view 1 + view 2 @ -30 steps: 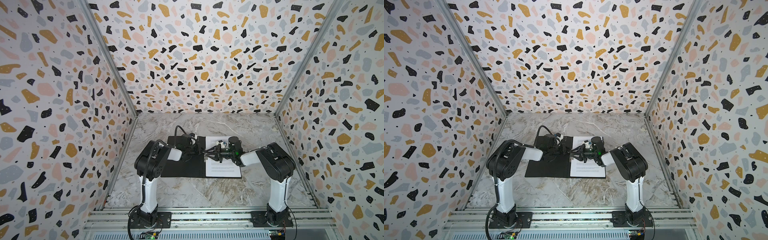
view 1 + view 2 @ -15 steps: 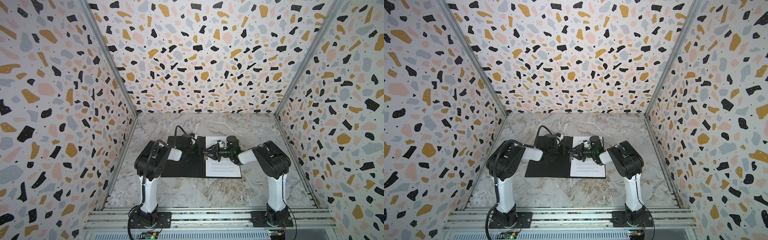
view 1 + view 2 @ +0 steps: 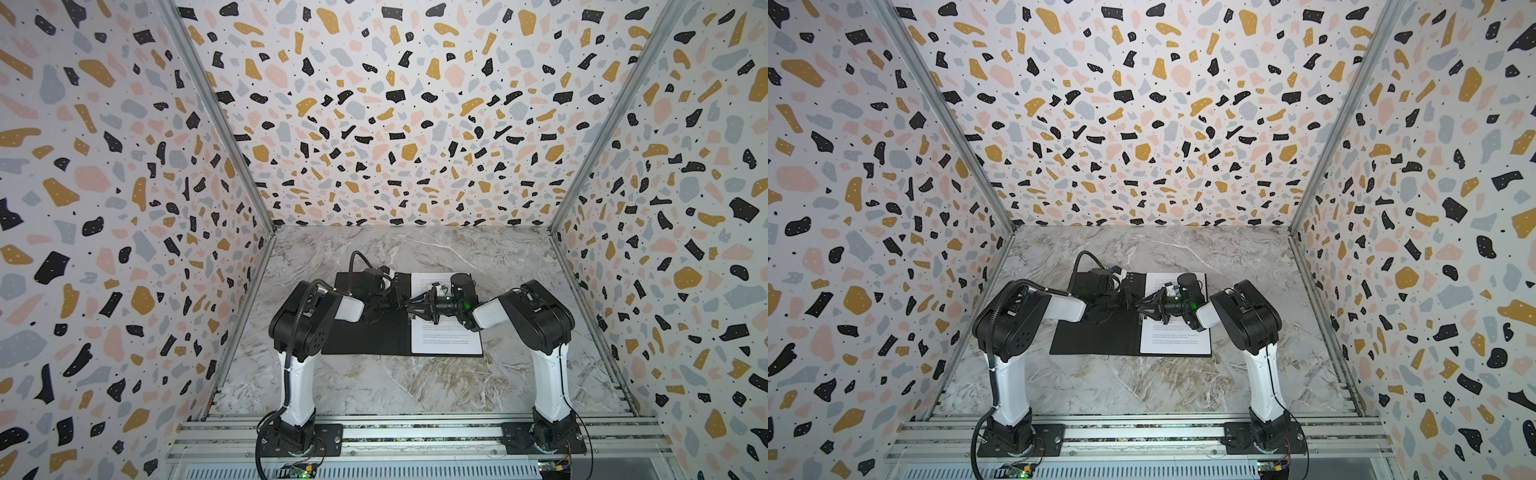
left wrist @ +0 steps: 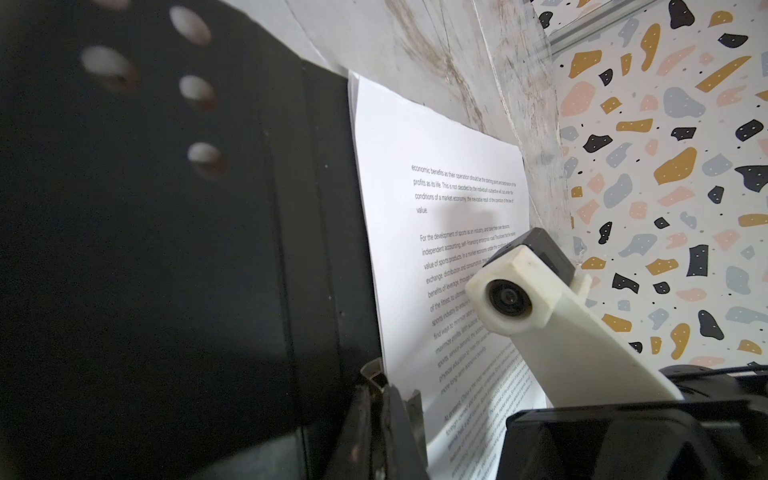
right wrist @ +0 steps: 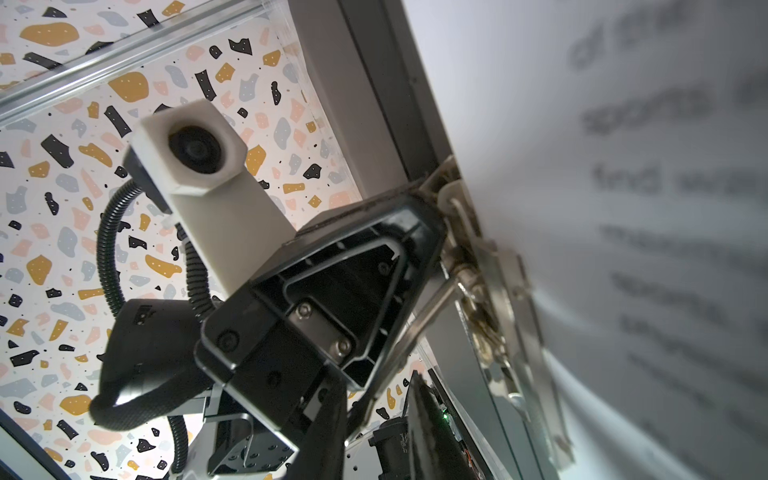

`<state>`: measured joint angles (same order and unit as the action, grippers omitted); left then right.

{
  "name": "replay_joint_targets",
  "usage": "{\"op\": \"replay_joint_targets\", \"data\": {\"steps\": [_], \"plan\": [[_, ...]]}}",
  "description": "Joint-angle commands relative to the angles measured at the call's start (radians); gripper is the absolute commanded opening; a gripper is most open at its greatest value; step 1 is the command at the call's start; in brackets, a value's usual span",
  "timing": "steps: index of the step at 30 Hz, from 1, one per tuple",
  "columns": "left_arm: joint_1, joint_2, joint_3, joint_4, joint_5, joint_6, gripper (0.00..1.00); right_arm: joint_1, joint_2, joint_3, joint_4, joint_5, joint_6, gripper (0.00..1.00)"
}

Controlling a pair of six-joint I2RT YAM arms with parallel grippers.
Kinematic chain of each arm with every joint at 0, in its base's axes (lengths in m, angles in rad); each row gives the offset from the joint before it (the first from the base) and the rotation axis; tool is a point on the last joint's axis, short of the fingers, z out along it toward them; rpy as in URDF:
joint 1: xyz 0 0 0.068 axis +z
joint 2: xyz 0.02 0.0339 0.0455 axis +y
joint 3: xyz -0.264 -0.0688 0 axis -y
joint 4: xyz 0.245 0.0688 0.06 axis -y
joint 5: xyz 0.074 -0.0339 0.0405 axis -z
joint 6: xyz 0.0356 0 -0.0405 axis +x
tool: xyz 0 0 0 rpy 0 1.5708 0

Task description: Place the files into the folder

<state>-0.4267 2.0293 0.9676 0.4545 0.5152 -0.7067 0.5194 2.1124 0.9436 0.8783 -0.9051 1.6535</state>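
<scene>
The folder [image 3: 361, 336] [image 3: 1092, 336] lies open on the marble table, black inside up. The files [image 3: 449, 338] [image 3: 1177, 340], white printed sheets, rest on its right half. Both grippers meet at the spine. My left gripper [image 3: 400, 302] [image 4: 386, 399] is shut, its tips pressed against the metal spine clip [image 4: 374, 374] [image 5: 490, 291]. My right gripper [image 3: 409, 308] [image 5: 374, 399] faces it from the right, fingers apart, and the clip's silver lever [image 5: 424, 324] runs through the gap. The sheets' edge [image 4: 436, 166] lies along the spine and bulges up near the clip [image 5: 623, 166].
Terrazzo-patterned walls [image 3: 124, 208] enclose the table on three sides. Bare marble [image 3: 415, 386] stretches in front of the folder and behind it. The aluminium rail [image 3: 415, 432] with both arm bases runs along the front edge. A black cable [image 3: 357, 257] loops over the folder's far left corner.
The right arm's elbow has drifted left while its gripper stays at the spine clip with the fingers a little closer together. The left arm has not moved.
</scene>
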Motion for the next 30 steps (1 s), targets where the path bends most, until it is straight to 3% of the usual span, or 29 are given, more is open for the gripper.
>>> {"op": "replay_joint_targets", "data": {"steps": [1, 30], "plan": [[-0.001, 0.058, -0.023, -0.079, -0.057, 0.015, 0.08, 0.011, -0.011, 0.02, 0.025, -0.019, 0.002, 0.24], [0.0, 0.063, -0.024, -0.082, -0.055, 0.023, 0.08, 0.042, -0.018, -0.081, 0.108, -0.021, 0.012, 0.05]]}}
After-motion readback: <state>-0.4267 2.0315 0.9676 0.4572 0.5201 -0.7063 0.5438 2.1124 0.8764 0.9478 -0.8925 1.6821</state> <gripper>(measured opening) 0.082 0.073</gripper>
